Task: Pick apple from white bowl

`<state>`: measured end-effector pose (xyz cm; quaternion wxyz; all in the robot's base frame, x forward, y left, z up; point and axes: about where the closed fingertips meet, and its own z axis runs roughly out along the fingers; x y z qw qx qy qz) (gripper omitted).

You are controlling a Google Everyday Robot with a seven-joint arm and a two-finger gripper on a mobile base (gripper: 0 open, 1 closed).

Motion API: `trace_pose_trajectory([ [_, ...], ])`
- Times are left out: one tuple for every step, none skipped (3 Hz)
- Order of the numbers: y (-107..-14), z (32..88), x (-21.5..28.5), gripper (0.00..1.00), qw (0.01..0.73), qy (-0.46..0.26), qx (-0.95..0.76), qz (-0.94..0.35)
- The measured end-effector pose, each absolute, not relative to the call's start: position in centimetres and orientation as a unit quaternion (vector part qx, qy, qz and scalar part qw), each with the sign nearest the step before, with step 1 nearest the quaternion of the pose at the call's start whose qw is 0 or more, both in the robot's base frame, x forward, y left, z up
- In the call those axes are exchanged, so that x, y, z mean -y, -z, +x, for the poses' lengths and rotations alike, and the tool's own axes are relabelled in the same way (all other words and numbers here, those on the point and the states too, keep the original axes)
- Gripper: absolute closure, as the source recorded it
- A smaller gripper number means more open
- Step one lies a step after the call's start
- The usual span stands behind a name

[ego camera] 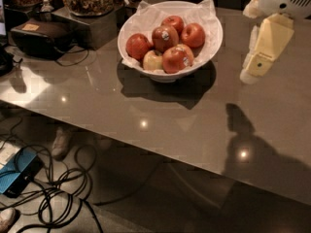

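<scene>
The white bowl [210,46] stands on the grey table at the back centre, lined with crumpled white paper. It holds several apples. The apple [164,38], large, dark red, with a small white sticker on top, lies in the middle of the pile. A red apple with a yellow patch [176,58] and a small pale yellow-green apple [152,60] lie in front of it. My gripper [250,72], cream-coloured, hangs above the table to the right of the bowl, apart from it and holding nothing.
A black case [39,37] and dark containers of snacks [90,4] stand at the back left of the table [160,115]. The table's front edge runs diagonally from left to lower right. Cables [58,198] and a blue device [14,176] lie on the floor.
</scene>
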<state>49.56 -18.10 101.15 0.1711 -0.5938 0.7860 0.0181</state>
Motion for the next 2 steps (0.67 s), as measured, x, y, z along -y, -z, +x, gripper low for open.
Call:
trace_pose_trajectory([
  [-102.12, 50.35, 17.56, 0.00, 0.191, -0.012, -0.781, -0.594],
  [-102.12, 50.36, 17.56, 0.00, 0.191, -0.012, -0.781, -0.594],
])
